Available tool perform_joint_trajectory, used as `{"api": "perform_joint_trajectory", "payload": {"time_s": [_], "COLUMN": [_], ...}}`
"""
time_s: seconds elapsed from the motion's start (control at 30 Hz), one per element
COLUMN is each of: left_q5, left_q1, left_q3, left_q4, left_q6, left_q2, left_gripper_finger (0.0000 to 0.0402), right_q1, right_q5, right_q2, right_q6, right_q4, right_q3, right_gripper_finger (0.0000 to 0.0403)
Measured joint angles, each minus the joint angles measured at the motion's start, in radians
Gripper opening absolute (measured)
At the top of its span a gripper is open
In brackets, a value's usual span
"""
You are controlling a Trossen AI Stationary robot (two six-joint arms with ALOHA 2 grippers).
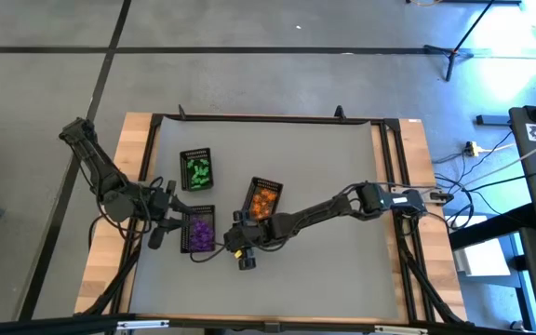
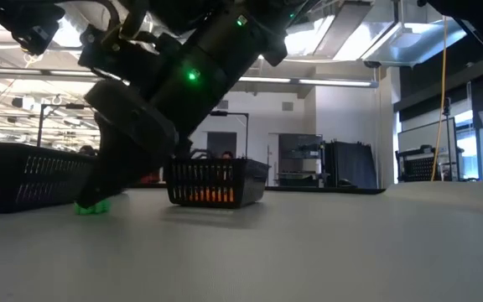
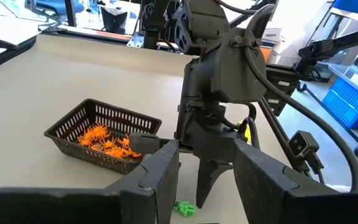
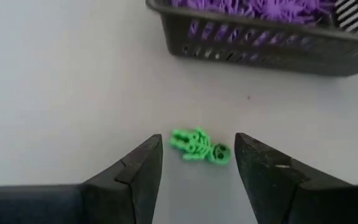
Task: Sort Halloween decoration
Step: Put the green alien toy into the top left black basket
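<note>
Right gripper [image 4: 197,163]: fingers wide apart, straddling a green skeleton [image 4: 200,147] lying flat on the table
Left gripper [image 3: 205,180]: open, empty, beside the purple tray [image 1: 198,231]

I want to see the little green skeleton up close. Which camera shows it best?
The right wrist view: the green skeleton lies on the table between the open right gripper fingers. The left wrist view and low view show only a small green bit. The high view hides it.

In the high view the green skeleton [image 4: 200,147] is hidden beneath the right gripper [image 1: 241,253]. The purple tray [image 4: 272,31] is cut off in the right wrist view.
</note>
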Motion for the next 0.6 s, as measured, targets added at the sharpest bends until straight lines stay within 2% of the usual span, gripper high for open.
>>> {"api": "perform_joint_trajectory", "payload": {"time_s": [0.43,0.6], "left_q5": [0.000,0.000], "left_q1": [0.000,0.000], "left_q3": [0.000,0.000], "left_q4": [0.000,0.000], "left_q6": [-0.001,-0.001], "left_q2": [0.000,0.000], "left_gripper_finger": [0.0140,0.0140], "right_q1": [0.001,0.009], "right_q5": [-0.049,-0.042], "right_q2": [0.030,0.029], "right_q6": [0.045,0.043], "right_q4": [0.027,0.022], "right_q3": [0.003,0.003], "right_gripper_finger": [0.0201,0.0172]}}
